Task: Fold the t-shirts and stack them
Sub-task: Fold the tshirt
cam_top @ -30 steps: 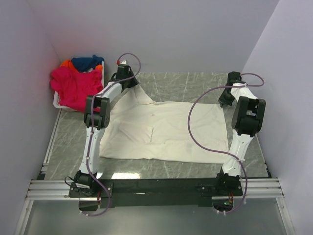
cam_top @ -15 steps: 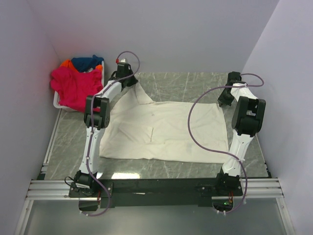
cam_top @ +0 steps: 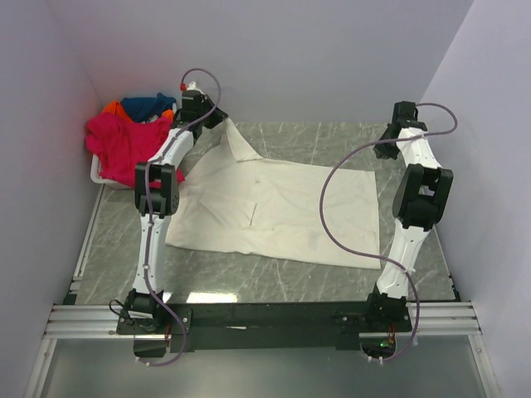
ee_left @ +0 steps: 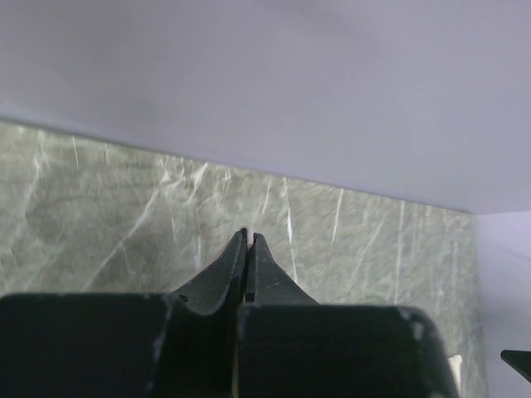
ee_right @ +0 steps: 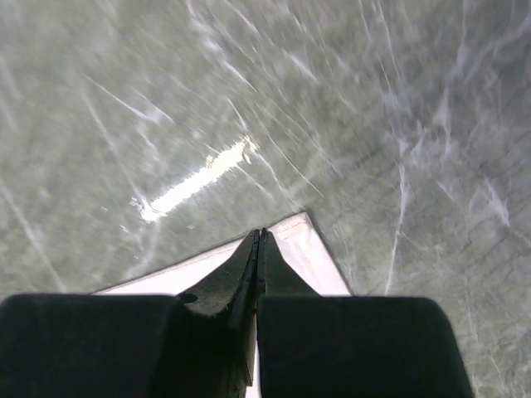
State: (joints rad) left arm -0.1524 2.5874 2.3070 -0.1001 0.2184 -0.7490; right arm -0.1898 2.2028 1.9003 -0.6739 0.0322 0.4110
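From high at the near edge we look down over the whole counter [cam_top: 274, 278]; left wrist peers past its fingers [ee_left: 232, 269] toward the back wall [ee_left: 249, 83], right wrist hugs that same marble close.

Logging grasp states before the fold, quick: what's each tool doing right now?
Left tool: closed, holding a raised corner of the cream shirt.
Right tool: closed, empty, above the shirt's other far corner.
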